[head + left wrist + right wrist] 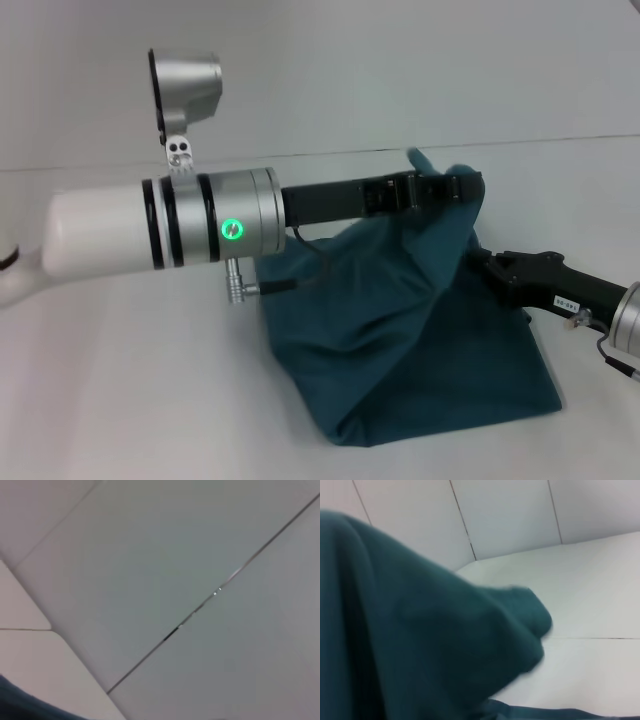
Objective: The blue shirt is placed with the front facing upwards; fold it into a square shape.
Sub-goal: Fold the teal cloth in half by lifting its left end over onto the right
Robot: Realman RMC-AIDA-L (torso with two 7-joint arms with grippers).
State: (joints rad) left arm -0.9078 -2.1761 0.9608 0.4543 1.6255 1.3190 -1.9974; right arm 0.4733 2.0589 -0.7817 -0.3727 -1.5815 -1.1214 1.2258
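Your left gripper (440,185) is clamped on the shirt (400,330), holding its top edge up while the rest drapes onto the table (120,380); its forearm reaches level across. Head view alone shows this. Your right gripper (480,262) presses into cloth, grip unclear.
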